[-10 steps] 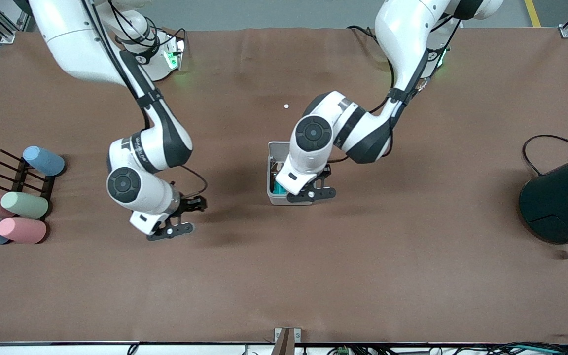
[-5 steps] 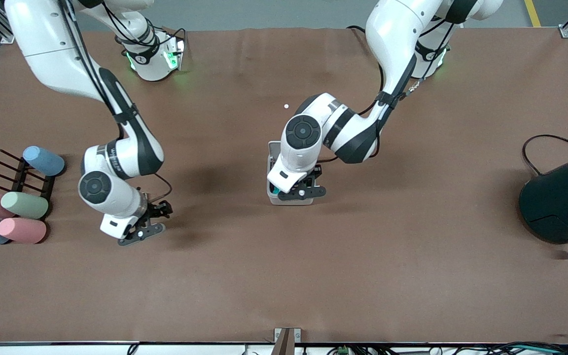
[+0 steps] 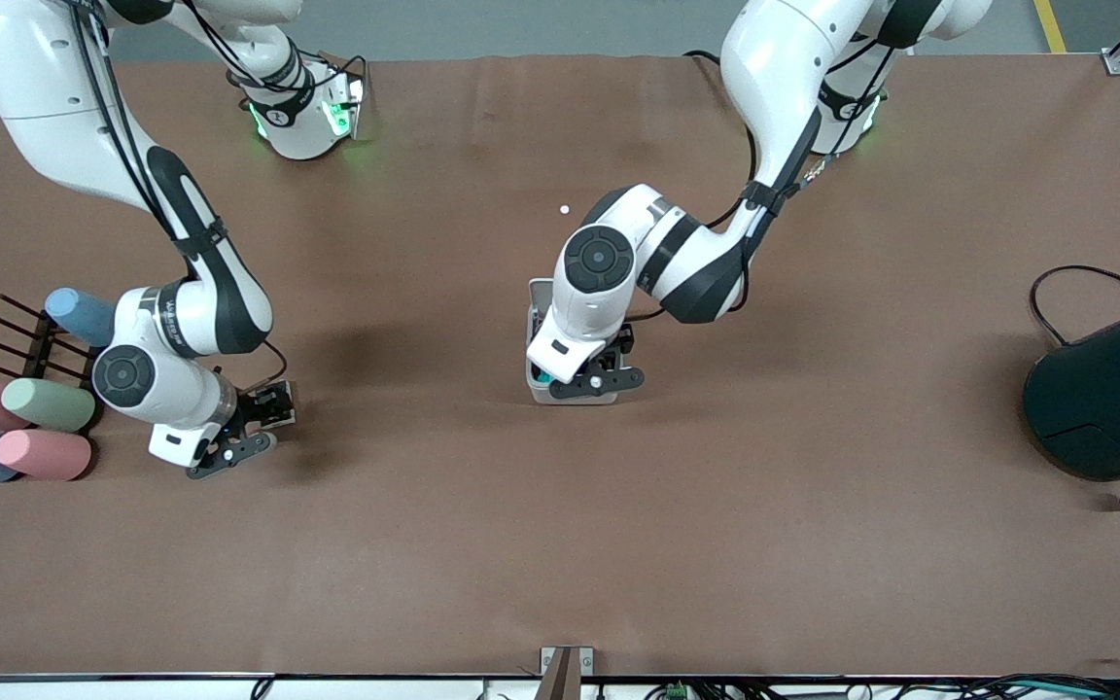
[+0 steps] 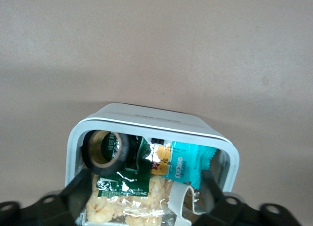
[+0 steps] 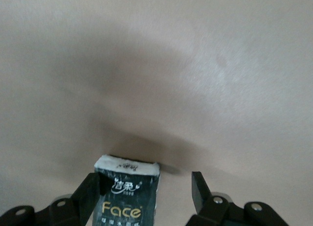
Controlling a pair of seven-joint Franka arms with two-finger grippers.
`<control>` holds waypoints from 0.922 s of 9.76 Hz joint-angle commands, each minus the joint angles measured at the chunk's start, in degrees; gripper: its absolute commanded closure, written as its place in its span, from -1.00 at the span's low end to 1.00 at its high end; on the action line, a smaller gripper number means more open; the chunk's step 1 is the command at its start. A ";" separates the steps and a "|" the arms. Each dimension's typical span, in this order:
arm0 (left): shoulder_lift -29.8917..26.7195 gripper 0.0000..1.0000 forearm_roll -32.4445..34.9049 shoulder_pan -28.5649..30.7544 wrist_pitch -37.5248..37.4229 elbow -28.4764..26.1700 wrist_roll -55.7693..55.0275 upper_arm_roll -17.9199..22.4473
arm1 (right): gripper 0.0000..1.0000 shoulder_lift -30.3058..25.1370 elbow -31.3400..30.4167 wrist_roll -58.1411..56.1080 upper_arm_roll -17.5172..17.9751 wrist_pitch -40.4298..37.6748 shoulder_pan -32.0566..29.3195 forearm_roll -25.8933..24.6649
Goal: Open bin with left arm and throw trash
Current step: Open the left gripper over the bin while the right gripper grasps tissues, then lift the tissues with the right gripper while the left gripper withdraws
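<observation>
The white bin stands mid-table with its lid up. In the left wrist view the bin is open. It holds a dark tape ring, a pale rubber band loop and snack packets. My left gripper is open over the bin's mouth, its fingers spread above the contents. My right gripper is low over the table near the cups. In the right wrist view it is open, with the black packet between its fingers, against one of them.
A rack with several pastel cups lies at the right arm's end of the table, close to my right gripper. A big dark teal cylinder with a cable stands at the left arm's end. A tiny white speck lies near the bases.
My right arm has swung from mid-table toward the cup rack and lowered. My left gripper has shifted slightly, to stand more squarely over the bin.
</observation>
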 commanded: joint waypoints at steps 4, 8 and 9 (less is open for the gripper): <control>-5.71 -1.00 -0.05 6.12 -8.08 0.40 4.50 0.67 | -0.70 -1.52 -3.89 0.01 1.55 0.71 -1.14 1.07; -15.11 -1.00 0.04 18.68 -20.05 0.05 19.28 0.58 | -0.14 -1.43 -4.68 0.01 1.55 0.71 -1.05 1.43; -17.39 -1.00 0.13 21.94 -21.46 -0.04 20.00 0.58 | -0.02 -1.43 -4.68 0.10 1.63 0.71 -1.05 1.52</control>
